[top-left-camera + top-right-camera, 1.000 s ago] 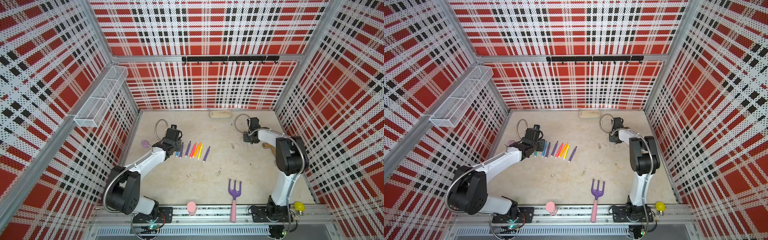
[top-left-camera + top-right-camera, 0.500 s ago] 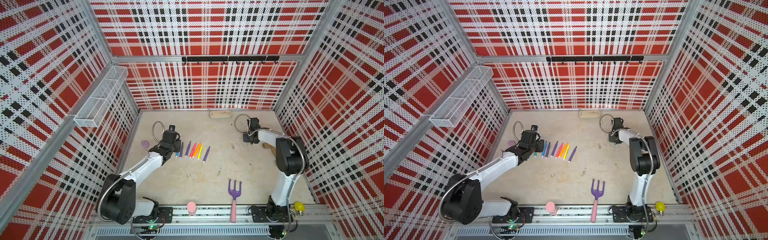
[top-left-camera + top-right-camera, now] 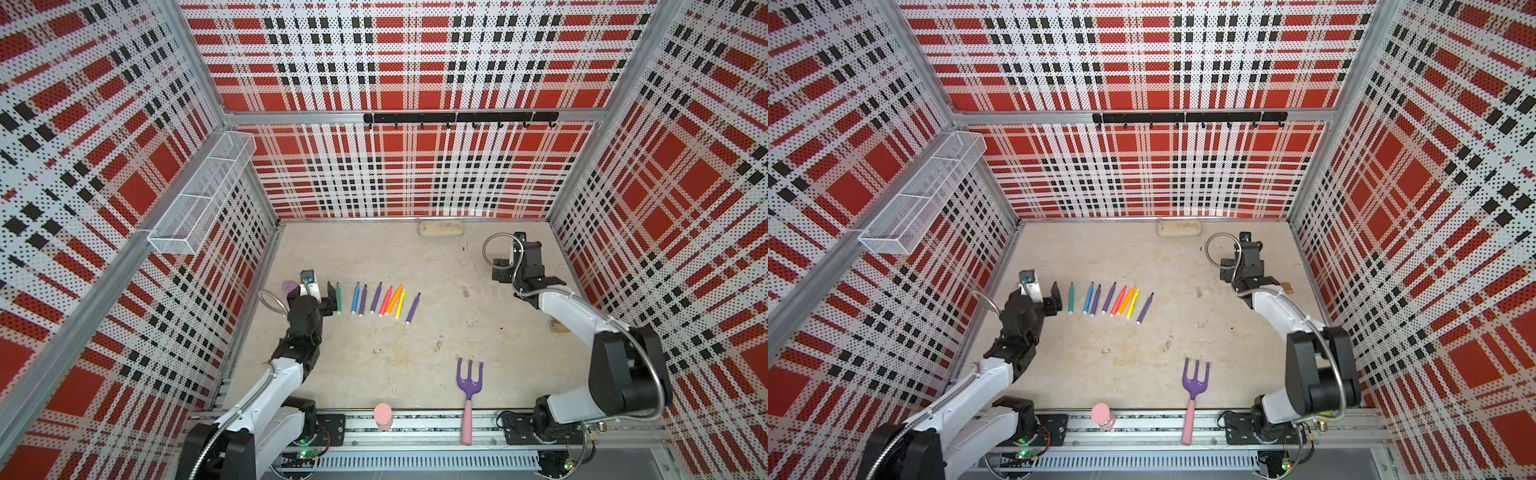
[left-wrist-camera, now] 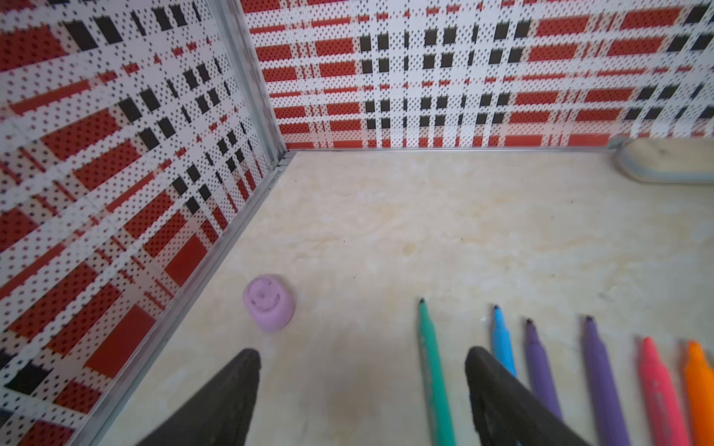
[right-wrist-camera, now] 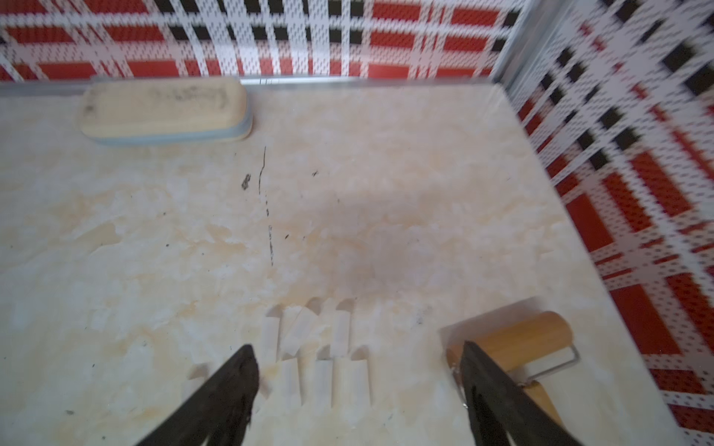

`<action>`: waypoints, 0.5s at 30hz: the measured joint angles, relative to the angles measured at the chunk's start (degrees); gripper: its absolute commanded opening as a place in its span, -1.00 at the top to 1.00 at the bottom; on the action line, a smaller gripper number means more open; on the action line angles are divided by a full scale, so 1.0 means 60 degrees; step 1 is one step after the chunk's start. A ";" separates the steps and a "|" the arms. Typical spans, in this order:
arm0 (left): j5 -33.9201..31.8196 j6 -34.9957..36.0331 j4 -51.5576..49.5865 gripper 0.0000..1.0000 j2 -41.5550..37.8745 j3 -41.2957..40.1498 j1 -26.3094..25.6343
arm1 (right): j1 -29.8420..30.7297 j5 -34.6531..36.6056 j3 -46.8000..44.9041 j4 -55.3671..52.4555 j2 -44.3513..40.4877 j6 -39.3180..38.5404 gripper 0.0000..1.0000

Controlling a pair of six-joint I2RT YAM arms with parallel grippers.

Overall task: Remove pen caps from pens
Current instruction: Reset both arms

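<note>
Left wrist view: the left pincer (image 4: 362, 353) is held spread, empty, by the teal pen (image 4: 432, 367); the right pincer (image 5: 356, 347), well apart from it, likewise.

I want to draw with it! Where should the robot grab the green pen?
Pinch the teal pen around the middle of its barrel, coming straight down from above and squeezing across it. It lies flat and slim, with bare table on both sides.
</note>
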 measured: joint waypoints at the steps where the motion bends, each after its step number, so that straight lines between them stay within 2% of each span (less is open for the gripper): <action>1: 0.0087 -0.0022 0.0543 -0.99 0.0062 -0.0514 0.0262 | 0.0040 0.0368 -0.0834 0.0965 -0.0568 -0.0080 -0.80; 5: 0.0688 -0.0616 0.2838 -0.99 0.1202 -0.1319 0.1625 | -0.0004 0.1515 -0.3617 0.4313 -0.1796 -0.0317 -0.80; 6: 0.0936 -0.0820 0.3468 -0.99 0.1767 -0.1271 0.1894 | -0.0015 0.1628 -0.4014 0.4849 -0.1803 -0.0346 -0.98; 7: 0.1268 -0.1035 0.4204 -0.98 0.2495 -0.1147 0.2138 | -0.0022 0.1763 -0.4328 0.5275 -0.1767 -0.0572 -1.00; 11: 0.2590 -0.1253 0.6269 -0.98 0.5016 -0.0426 0.2313 | -0.0026 0.1985 -0.5053 0.6688 -0.1785 -0.1107 -1.00; 15: 0.3235 -0.1126 0.6965 -0.98 0.5952 0.0066 0.2091 | -0.0062 0.1993 -0.6182 0.8888 -0.1625 -0.1508 -1.00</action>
